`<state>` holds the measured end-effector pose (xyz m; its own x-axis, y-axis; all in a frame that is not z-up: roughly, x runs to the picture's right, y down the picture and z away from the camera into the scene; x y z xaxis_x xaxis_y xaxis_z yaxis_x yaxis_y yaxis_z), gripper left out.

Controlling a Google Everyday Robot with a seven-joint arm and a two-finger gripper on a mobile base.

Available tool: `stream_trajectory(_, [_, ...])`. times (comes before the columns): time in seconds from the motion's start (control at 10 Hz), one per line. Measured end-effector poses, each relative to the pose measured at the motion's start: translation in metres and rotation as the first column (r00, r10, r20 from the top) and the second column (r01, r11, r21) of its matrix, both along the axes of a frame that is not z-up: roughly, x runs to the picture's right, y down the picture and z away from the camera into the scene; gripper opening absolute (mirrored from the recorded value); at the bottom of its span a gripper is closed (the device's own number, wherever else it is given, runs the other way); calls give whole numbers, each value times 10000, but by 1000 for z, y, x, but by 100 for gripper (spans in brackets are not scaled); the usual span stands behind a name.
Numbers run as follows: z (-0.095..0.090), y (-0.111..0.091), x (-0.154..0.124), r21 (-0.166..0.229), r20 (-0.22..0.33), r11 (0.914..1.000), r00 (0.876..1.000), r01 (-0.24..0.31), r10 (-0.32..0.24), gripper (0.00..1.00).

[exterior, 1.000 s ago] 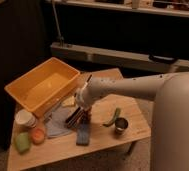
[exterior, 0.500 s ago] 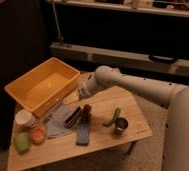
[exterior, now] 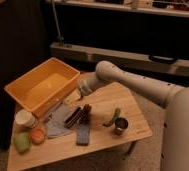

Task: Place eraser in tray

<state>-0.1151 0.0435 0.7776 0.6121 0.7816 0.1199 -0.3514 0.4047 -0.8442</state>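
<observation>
Camera view shows the eraser [exterior: 73,116] lying on the table [exterior: 130,131], on a grey cloth [exterior: 58,126], with a reddish-brown object [exterior: 86,113] just beside it and a blue block [exterior: 82,134] a little nearer the front edge. The tray [exterior: 19,96] stands at the back left of the table, and nothing can be made out inside it. The tool [exterior: 73,97] hangs at the end of the arm close to the tray's near right corner, above and behind the eraser and apart from it. Whether it is released or clenched cannot be told from this view, and nothing is plainly in its grasp. Judging by this, the pick-up step is in hand and the eraser is not yet taken. The next move calls for bringing the tool down over the bar, lined up across its narrow width, and closing without catching the reddish-brown neighbour or dragging the cloth. The carry to the tray would then be short, needing only enough lift to clear the sloping wall.
</observation>
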Motion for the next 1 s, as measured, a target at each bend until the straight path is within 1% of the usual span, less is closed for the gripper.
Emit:
stream_trajectory(0.1, [3,7,1,351,250,9974,9977,623,-632,80])
stream_trajectory(0.2, [8,14,2,752,557,9883,9890,1331,-1374,80])
stream_trajectory(0.3, [11,21,0,1173,903,9712,9717,2072,-2182,80])
stream_trajectory(0.4, [13,25,2,1335,1033,9611,9611,2419,-2562,80])
stream_trajectory(0.5, [14,26,3,1406,1066,9579,9580,2503,-2660,80])
stream_trajectory(0.6, [14,27,2,1449,1089,9569,9571,2518,-2684,80])
stream_trajectory(0.7, [15,27,1,1760,1151,9517,9549,2515,-2736,80])
stream_trajectory(0.8, [16,29,1,2252,1254,9394,9484,2587,-2912,80])
stream_trajectory(0.9, [16,34,-1,3554,1680,8902,9173,2852,-3609,80])
stream_trajectory(1.0, [16,39,-4,4199,1942,8580,8942,2958,-4033,80])
